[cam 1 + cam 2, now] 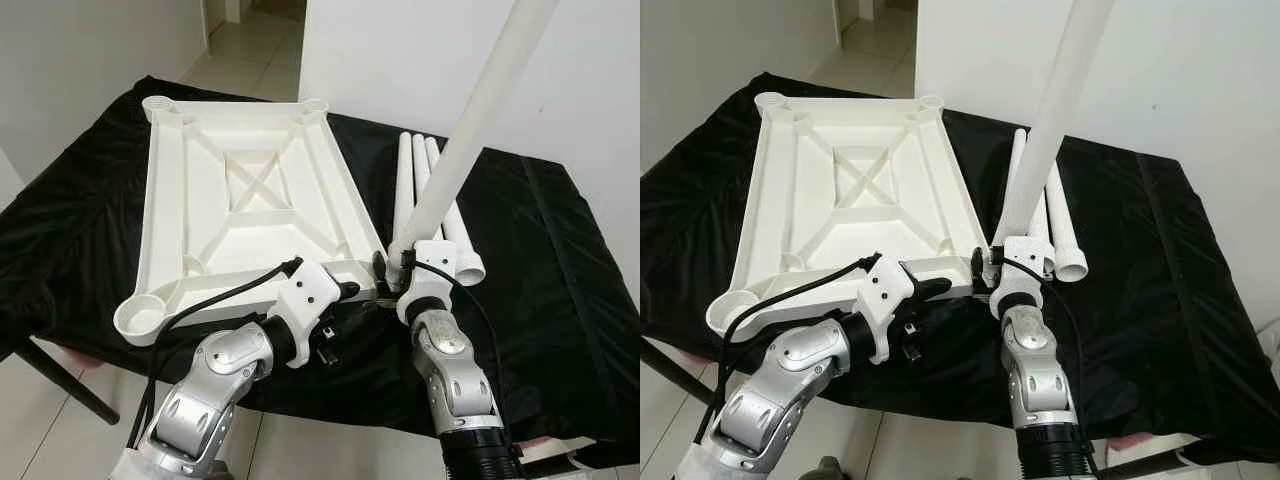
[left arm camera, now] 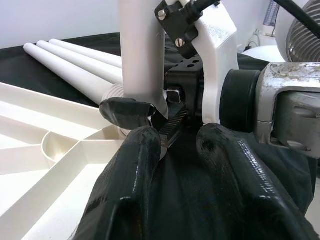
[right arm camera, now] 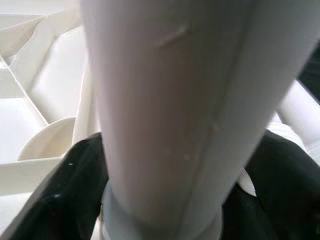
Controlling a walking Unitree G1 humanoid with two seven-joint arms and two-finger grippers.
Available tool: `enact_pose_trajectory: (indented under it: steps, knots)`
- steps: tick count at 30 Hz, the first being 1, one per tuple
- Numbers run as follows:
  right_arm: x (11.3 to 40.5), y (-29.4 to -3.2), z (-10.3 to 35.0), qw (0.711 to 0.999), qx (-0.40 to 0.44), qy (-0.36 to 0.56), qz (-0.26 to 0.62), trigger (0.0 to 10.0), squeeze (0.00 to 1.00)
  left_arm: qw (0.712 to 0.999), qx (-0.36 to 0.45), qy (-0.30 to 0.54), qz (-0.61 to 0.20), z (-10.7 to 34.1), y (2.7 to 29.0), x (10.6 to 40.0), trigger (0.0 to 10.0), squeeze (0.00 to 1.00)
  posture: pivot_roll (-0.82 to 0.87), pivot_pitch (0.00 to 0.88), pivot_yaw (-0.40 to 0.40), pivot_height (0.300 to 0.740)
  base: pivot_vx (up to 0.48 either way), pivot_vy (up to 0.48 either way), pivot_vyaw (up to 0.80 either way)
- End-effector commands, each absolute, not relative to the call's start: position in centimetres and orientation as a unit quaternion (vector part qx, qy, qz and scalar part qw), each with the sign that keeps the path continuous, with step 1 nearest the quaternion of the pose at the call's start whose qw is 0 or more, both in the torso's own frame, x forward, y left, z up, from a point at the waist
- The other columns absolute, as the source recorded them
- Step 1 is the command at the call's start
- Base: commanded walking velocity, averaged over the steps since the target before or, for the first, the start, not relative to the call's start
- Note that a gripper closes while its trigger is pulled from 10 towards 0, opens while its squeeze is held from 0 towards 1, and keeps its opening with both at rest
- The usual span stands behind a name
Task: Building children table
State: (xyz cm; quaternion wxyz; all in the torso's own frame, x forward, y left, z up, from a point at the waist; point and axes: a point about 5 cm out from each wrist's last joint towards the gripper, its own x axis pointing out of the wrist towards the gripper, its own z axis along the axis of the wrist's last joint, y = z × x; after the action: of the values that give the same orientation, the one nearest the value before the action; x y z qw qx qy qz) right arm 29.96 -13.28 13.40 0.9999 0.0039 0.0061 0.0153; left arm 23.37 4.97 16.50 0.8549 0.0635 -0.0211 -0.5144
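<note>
Black cloth (image 1: 540, 260): we see it draped over the work surface, under every part.
Tabletop (image 1: 250, 200): white, lying upside down on the cloth with ribs up and a round socket at each corner.
Held leg (image 1: 470, 130): a white tube standing tilted, its lower end at the tabletop's near right corner.
Spare legs (image 1: 420, 190): three tubes lying side by side just right of the tabletop.
Right gripper (image 1: 392, 264): clamped around the held leg's base.
Left gripper (image 1: 360, 292): at the same corner, fingers (image 2: 135, 165) parted, gripping nothing.
</note>
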Motion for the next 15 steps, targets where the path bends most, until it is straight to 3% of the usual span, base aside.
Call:
enact_pose_trajectory:
  steps: [1, 4, 5, 10, 15]
  knots:
    - [30.1, -13.8, 13.7, 1.000, 0.012, -0.003, 0.017, 10.0, 1.00, 0.865, 0.060, -0.016, -0.498, 16.3, 4.9, 23.5, 10.0, 0.00, 0.13, 0.045, -0.105, 0.740, 0.000, 0.000, 0.00]
    - [30.4, -14.0, 14.3, 0.998, 0.024, -0.018, 0.052, 10.0, 1.00, 0.865, 0.060, -0.016, -0.497, 16.3, 4.9, 23.5, 10.0, 0.00, 0.13, 0.044, -0.104, 0.740, 0.000, 0.000, 0.00]
    - [30.6, -14.0, 14.5, 0.995, 0.025, -0.021, 0.091, 10.0, 0.00, 0.865, 0.061, -0.017, -0.498, 16.3, 4.9, 23.6, 10.0, 0.00, 0.14, 0.040, -0.105, 0.740, 0.000, 0.000, 0.00]
    - [31.1, -14.3, 15.0, 0.978, 0.002, -0.031, 0.209, 10.0, 0.00, 0.865, 0.063, -0.019, -0.497, 16.4, 4.9, 23.7, 10.0, 0.00, 0.14, 0.031, -0.103, 0.740, 0.000, 0.000, 0.00]
    - [31.1, -14.4, 14.7, 0.967, -0.022, -0.029, 0.254, 10.0, 0.00, 0.866, 0.063, -0.019, -0.496, 16.4, 4.9, 23.7, 10.0, 0.00, 0.14, 0.031, -0.103, 0.740, 0.000, 0.000, 0.00]
